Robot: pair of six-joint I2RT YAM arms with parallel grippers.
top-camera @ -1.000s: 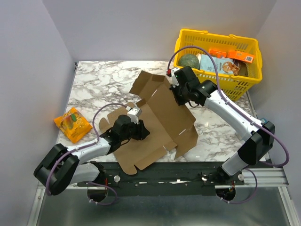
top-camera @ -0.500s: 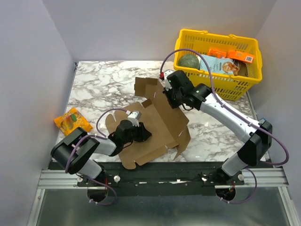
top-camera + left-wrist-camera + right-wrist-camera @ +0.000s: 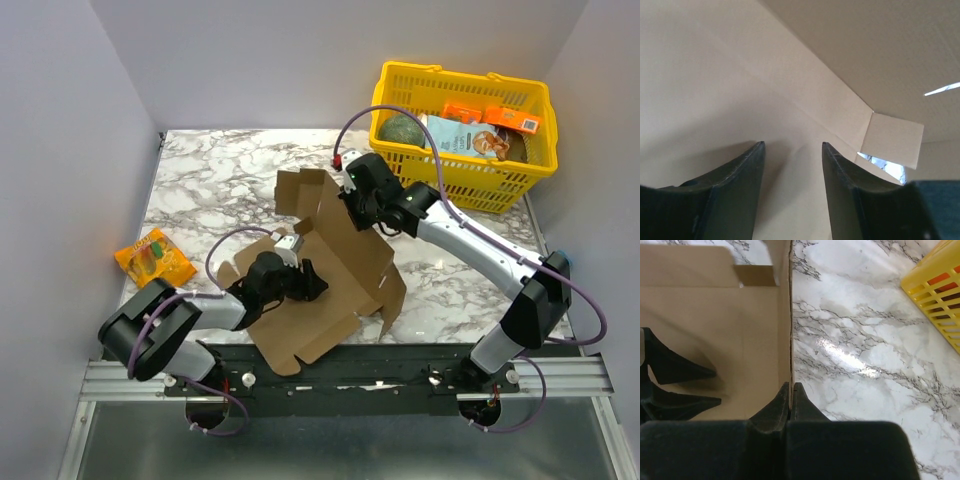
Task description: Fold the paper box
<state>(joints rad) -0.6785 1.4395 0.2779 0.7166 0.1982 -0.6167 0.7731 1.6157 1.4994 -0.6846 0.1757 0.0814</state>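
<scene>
Paper box sits mid-surface, a flat sheet with its far side tilted up. My right hand is clamped on a panel's edge, I reckon to raise it. Left hand, fingers apart, bears on the base, likely anchoring the crease.

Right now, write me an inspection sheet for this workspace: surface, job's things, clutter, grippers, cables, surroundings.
Surface: marbled white and grey table top, no spills seen.
Job's things: paper box, a brown cardboard sheet partly folded, some flaps raised, near corner past the table's front edge.
Clutter: yellow basket at the far right, holding packets and a round green item; orange snack packet at the left edge.
Grippers: left gripper open, cardboard close in front of it; right gripper shut on a cardboard edge.
Cables: purple cables loop above each arm, none seen snagged.
Surroundings: plain grey walls on three sides.
</scene>
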